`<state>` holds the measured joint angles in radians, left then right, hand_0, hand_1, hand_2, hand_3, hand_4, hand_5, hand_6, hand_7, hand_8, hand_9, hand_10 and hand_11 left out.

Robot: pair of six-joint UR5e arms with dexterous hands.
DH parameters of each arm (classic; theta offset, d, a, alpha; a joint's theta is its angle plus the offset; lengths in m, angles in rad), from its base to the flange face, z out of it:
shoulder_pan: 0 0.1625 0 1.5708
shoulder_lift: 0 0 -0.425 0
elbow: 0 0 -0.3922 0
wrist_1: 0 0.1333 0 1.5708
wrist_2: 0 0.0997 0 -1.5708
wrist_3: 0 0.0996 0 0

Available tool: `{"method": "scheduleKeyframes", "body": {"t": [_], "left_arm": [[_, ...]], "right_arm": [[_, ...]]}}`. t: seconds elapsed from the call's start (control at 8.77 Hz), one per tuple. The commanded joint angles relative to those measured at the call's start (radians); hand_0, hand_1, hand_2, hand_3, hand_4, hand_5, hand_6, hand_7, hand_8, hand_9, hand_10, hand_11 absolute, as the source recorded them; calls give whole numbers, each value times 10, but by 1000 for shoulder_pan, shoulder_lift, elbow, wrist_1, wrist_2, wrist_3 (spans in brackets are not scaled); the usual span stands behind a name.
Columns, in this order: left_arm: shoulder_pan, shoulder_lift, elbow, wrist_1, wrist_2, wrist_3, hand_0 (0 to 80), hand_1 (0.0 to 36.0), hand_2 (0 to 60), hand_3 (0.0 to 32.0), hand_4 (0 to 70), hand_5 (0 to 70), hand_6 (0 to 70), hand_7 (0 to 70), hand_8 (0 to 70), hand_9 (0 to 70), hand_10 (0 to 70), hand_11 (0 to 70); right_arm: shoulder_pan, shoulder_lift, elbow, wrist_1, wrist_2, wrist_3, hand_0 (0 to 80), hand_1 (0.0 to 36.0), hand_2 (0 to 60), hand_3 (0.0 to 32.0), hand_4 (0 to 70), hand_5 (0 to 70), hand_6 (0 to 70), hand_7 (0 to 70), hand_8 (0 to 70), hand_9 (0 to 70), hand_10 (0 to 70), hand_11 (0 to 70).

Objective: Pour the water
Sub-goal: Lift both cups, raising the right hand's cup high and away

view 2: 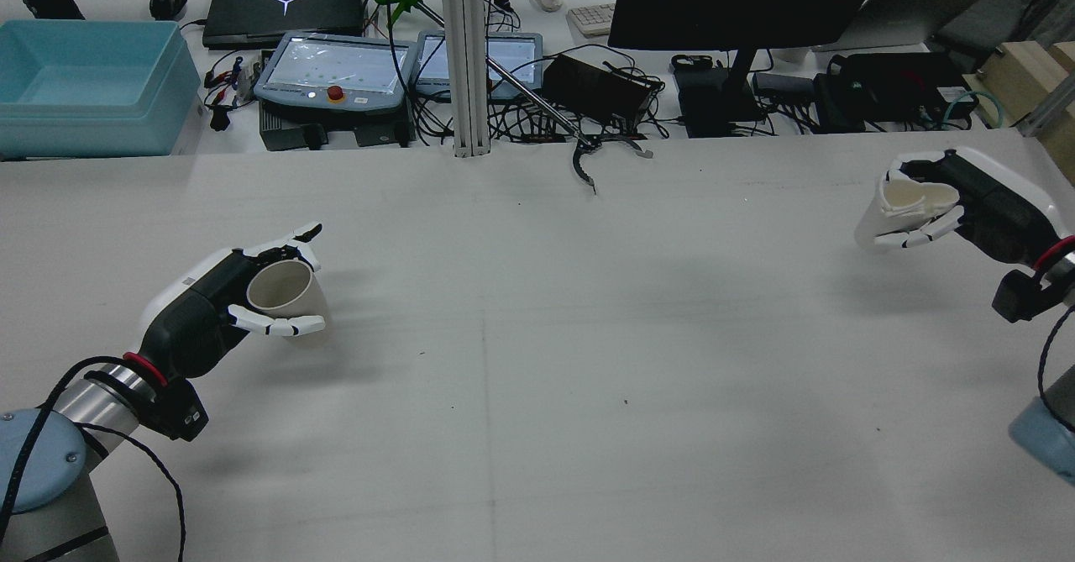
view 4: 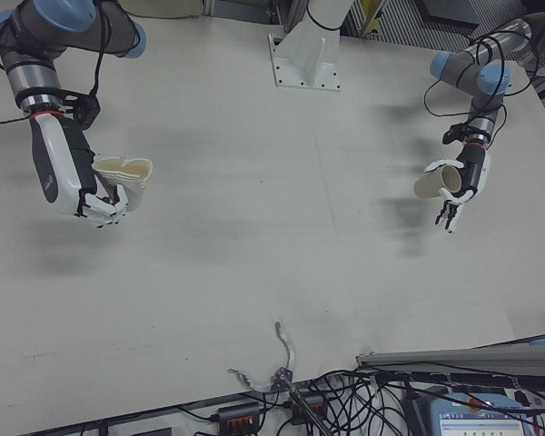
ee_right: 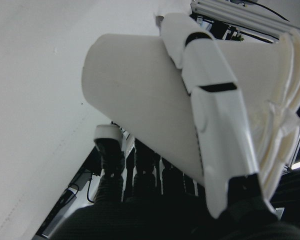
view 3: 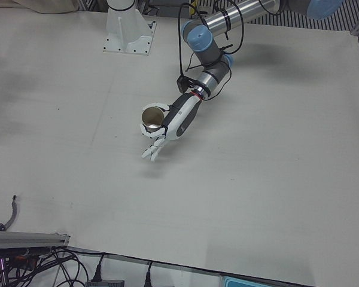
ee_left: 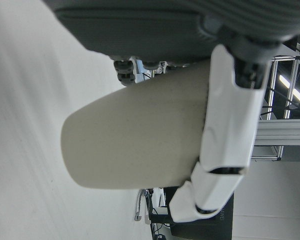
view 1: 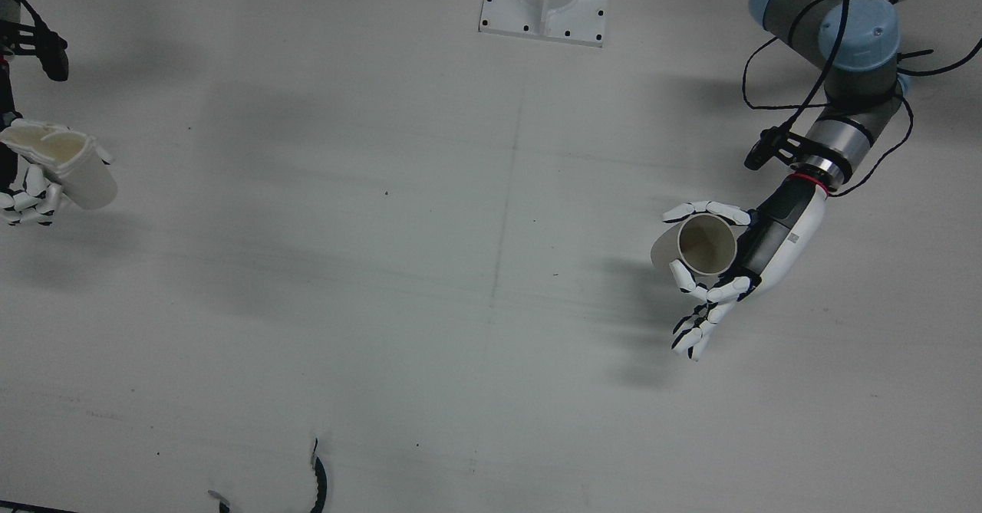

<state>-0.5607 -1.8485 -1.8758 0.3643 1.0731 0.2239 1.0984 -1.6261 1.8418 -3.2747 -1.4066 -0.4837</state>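
Observation:
My left hand (view 2: pixel 210 302) is shut on a white paper cup (view 2: pixel 285 293) and holds it about upright, mouth open upward, over the table's left half. The cup's inside looks bare in the front view (view 1: pixel 707 244). My right hand (view 2: pixel 983 205) is shut on a second white cup (view 2: pixel 907 209) with a squashed, layered rim, far out on the right side. The two cups are wide apart. The left hand view shows the cup's wall (ee_left: pixel 140 140) under a finger (ee_left: pixel 230 125); the right hand view shows the other cup (ee_right: pixel 135 95) likewise gripped.
The white table (view 1: pixel 460 268) lies between the hands. A white pedestal base (view 1: pixel 546 3) stands at the robot's side. A two-pronged clamp on a metal rod juts over the operators' edge. Behind that edge are pendants, a monitor and a blue bin (view 2: pixel 84 83).

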Motion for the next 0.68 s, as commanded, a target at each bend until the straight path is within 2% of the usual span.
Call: {"method": "scheduleKeyframes", "body": {"t": [0.0,0.11,0.23,0.34,0.46,0.57], "left_arm": [[71,-203,74,134,4,5,679,360,600,0,542,700,58,101,7,6,55,109],[90,-268,108,149,14,5,675,360,600,0,560,700,67,108,7,7,56,109],[93,-284,125,150,68,6,668,360,600,0,575,700,75,112,8,8,56,108],[91,-291,126,150,74,6,666,360,600,0,576,700,76,112,7,8,56,108],[91,-297,121,151,76,5,648,360,600,0,578,700,77,113,7,8,56,107],[90,-313,119,159,76,5,668,360,600,0,574,700,77,114,8,8,55,107]], "right_arm": [[265,198,111,-260,-162,16,800,360,600,0,460,696,595,571,438,522,430,639],[284,303,123,-340,-169,16,800,360,600,0,493,700,618,587,446,527,433,643],[279,437,146,-437,-158,4,800,360,600,0,534,700,635,603,450,531,429,638],[223,548,149,-518,-105,-30,800,360,600,0,590,700,661,633,458,541,428,635],[110,605,155,-542,-4,-70,800,360,600,0,672,700,700,691,473,561,425,629],[-17,659,160,-546,79,-152,800,360,600,0,700,700,700,700,485,574,427,630]]}}
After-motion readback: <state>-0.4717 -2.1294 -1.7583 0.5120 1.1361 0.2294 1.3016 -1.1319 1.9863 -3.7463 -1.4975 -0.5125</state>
